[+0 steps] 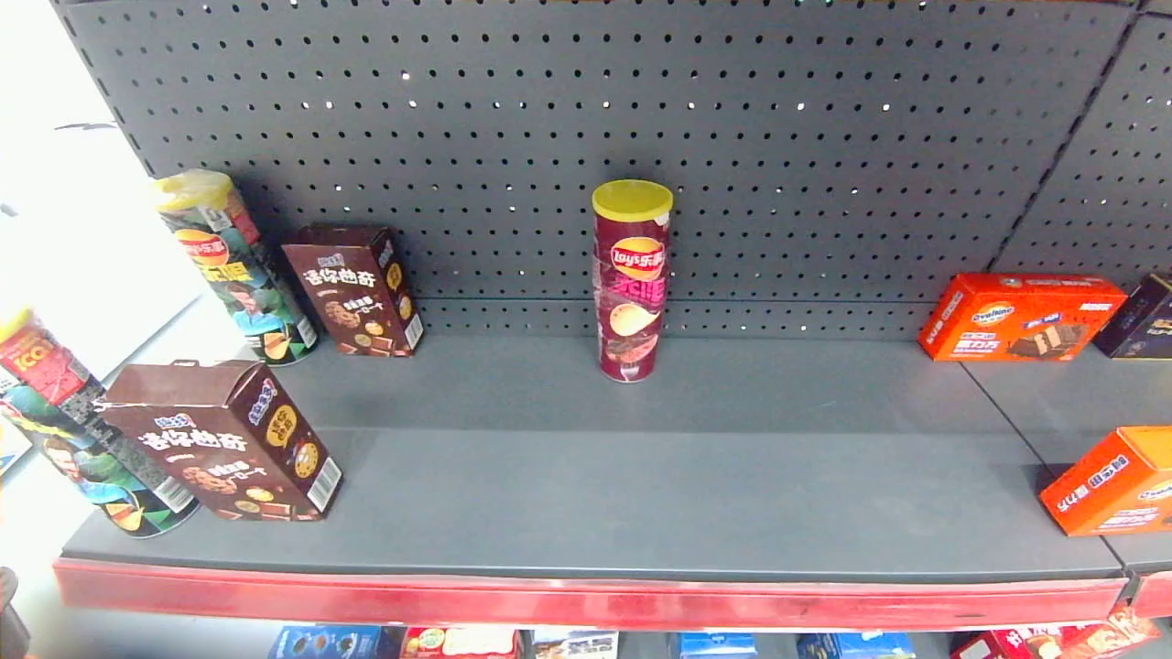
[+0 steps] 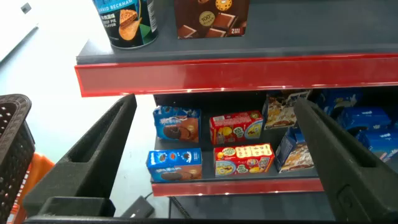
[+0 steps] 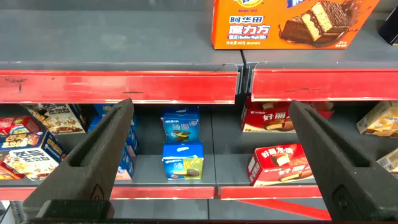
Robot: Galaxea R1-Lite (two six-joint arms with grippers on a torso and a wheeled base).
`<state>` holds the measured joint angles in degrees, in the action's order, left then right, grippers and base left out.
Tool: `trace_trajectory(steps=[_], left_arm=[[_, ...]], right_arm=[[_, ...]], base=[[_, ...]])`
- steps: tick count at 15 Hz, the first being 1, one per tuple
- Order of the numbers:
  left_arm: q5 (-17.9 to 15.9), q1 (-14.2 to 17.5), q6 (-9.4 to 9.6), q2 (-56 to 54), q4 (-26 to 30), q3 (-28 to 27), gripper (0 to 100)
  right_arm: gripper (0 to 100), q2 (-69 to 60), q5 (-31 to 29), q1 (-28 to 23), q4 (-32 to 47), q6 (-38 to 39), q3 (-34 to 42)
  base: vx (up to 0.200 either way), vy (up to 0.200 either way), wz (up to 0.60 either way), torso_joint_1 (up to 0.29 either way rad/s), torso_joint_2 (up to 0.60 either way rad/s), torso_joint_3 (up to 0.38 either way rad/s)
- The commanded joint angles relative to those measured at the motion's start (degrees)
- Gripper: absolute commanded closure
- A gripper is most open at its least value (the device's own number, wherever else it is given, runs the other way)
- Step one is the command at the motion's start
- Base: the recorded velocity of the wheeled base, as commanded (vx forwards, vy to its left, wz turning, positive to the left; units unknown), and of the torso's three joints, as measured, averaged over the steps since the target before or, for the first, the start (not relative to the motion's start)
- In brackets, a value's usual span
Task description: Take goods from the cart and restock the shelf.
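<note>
Left gripper [image 2: 214, 104] and right gripper [image 3: 211, 107] hang wide open, empty, low before the shelf [image 1: 641, 494] — an arm rising carelessly could clip its red lip [image 1: 586, 599] or topple the upright chip can [image 1: 632, 279].

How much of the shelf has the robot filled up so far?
Partly done, it seems: a maroon chip can stands at the back of the shelf, brown cookie boxes and chip cans at its left end, orange boxes at the right. In hand: nothing; the left gripper and right gripper are both open and empty. Left: the shelf's wide bare middle wants goods.
</note>
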<state>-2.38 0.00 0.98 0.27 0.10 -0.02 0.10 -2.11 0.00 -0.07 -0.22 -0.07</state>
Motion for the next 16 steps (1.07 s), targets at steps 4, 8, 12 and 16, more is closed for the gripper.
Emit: trace_trajectory(steps=[4,8,12,16], left_arm=[[0.0,0.0,-0.01,0.0,0.0,0.0,0],[0.0,0.1,-0.01,0.0,-0.1,0.0,0],[0.0,0.1,-0.01,0.0,-0.1,0.0,0],[0.0,0.1,-0.01,0.0,-0.1,0.0,0]], right_arm=[[0,0.1,0.0,0.0,0.0,0.0,0.0],[0,0.1,-0.1,0.0,0.0,0.0,0.0],[0,0.1,-0.1,0.0,0.0,0.0,0.0],[0,0.1,-0.2,0.0,-0.1,0.3,0.1]], base=[[0.0,0.0,0.0,0.0,0.0,0.0],[0.0,0.0,0.45,-0.001,0.0,0.001],[0.0,0.0,0.6,0.007,0.0,0.004],[0.0,0.0,0.6,0.004,0.0,0.001]])
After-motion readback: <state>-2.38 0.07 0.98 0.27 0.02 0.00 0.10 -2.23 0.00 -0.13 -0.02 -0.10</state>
